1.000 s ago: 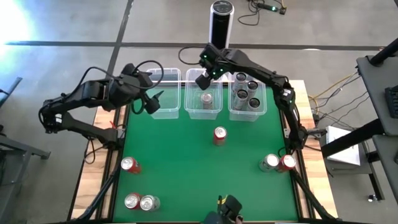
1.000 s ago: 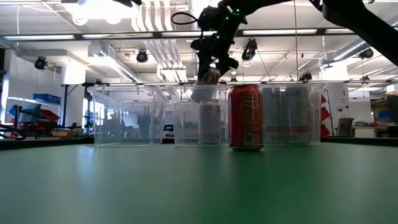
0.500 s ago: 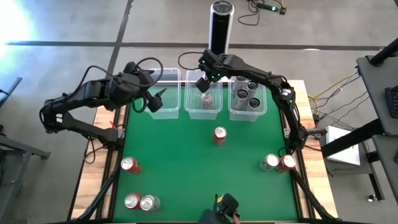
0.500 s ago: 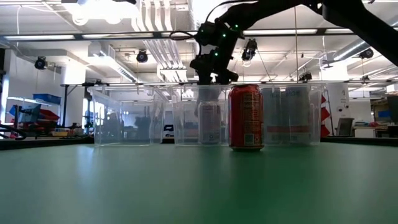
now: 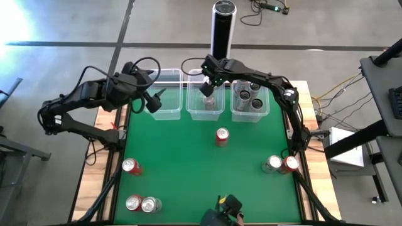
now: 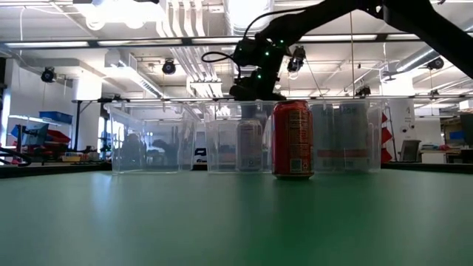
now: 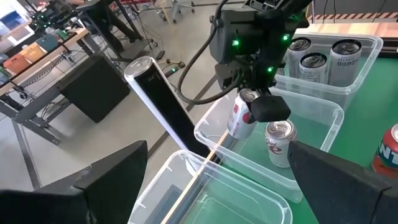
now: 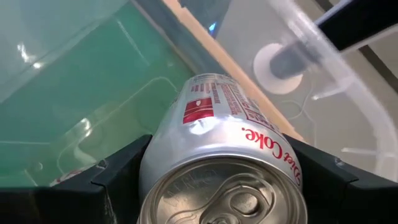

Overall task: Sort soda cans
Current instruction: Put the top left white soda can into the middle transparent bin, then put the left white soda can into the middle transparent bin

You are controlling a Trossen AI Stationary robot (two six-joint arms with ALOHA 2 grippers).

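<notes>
Over middle tub (image 5: 205, 110): right hand (image 7: 249, 107) clamps silver can (image 7: 241, 114), upright, top up.

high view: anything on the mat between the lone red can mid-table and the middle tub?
Nothing. In the high view the green mat is bare between the red can and the middle tub. The right gripper holds a silver can over that tub.

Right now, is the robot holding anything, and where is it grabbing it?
Yes. The right gripper holds a silver can by its sides near the top, over the middle tub. The left gripper holds nothing.
</notes>
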